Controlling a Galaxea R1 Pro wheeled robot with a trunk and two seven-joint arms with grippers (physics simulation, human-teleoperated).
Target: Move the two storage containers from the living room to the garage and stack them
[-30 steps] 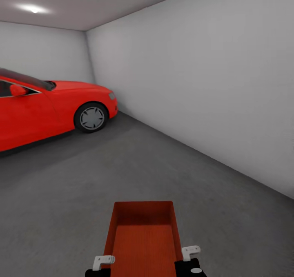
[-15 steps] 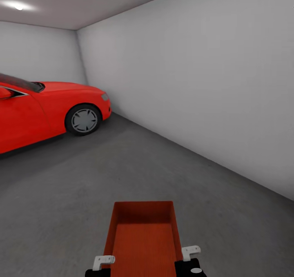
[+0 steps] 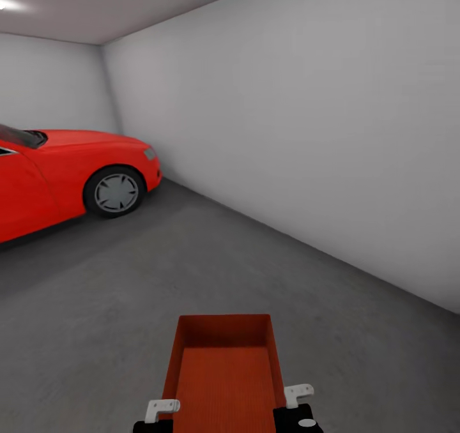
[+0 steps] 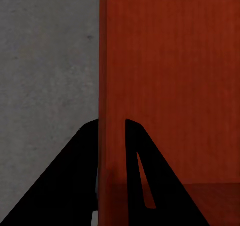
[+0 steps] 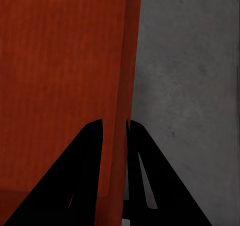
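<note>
One orange-red storage container (image 3: 223, 372) is carried low in front of me, open top up, ribbed bottom showing. My left gripper (image 4: 111, 123) is shut on its left side wall (image 4: 112, 86), one black finger on each face. On the opposite wall (image 5: 125, 76) my right gripper (image 5: 114, 122) is shut the same way. Dark grey concrete floor (image 3: 191, 267) of the garage lies beneath and ahead of the container. The second container is out of view.
A red car (image 3: 57, 174) is parked at the left, its front wheel (image 3: 115, 192) turned toward me. A plain pale grey wall (image 3: 319, 133) runs along the right and meets the back wall (image 3: 51, 85) in the far corner. Open floor stretches between car and wall.
The whole picture has shifted: the camera has turned to the right, so the car and the corner sit further left. The container stays held the same way in both grippers.
</note>
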